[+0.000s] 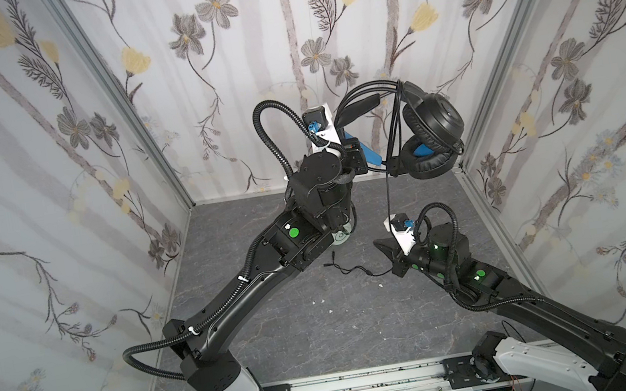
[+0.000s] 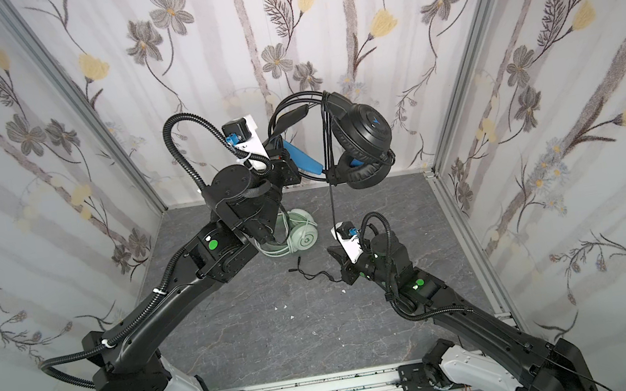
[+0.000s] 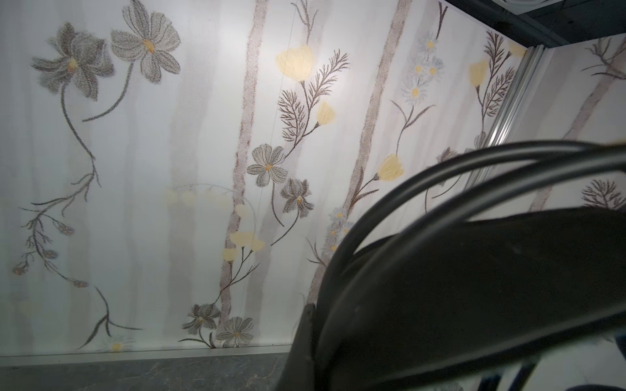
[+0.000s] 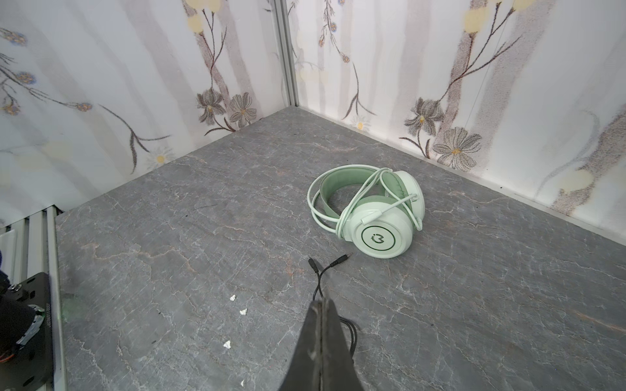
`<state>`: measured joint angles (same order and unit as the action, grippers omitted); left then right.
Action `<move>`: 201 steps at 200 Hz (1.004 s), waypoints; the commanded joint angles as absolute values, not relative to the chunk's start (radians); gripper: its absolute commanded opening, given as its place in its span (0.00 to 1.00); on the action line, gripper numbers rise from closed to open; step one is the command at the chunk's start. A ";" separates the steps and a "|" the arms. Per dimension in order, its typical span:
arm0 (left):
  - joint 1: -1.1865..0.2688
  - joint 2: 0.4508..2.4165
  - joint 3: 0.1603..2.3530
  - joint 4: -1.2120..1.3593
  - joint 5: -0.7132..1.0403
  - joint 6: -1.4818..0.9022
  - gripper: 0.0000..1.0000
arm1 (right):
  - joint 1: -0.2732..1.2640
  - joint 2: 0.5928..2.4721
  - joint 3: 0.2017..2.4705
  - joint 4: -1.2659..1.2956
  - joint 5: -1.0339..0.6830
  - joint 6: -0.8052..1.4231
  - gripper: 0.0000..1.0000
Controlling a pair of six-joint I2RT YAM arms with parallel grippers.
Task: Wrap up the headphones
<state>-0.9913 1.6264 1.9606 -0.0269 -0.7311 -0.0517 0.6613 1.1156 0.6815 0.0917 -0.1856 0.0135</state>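
Left end effector (image 1: 335, 129) clamps black headset (image 1: 434, 119); right (image 4: 320, 304) pinches cable (image 4: 317, 286).

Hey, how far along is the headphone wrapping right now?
Done: the mint headphones lie on the table with their cable wound round them. In hand: the left tool holds the black headphones aloft, a few cable turns already round them, while the right tool pinches the black cable near its plugs. Left: wind that hanging tail and set the headset down.
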 commanded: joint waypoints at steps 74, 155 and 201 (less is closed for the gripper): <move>-0.920 1.674 1.907 0.135 -0.946 0.037 0.00 | 0.821 1.079 0.805 -0.103 -0.097 -0.063 0.00; -0.848 1.712 1.730 0.068 -1.032 0.002 0.00 | 0.893 1.070 0.893 -0.173 -0.040 -0.102 0.00; -0.837 1.676 1.637 0.028 -0.964 0.081 0.00 | 0.896 1.075 0.986 -0.249 0.055 -0.243 0.01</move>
<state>-0.8463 1.7035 1.6676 -0.0223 -0.9543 0.0513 0.8909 1.0729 0.9337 -0.2131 0.0147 -0.1299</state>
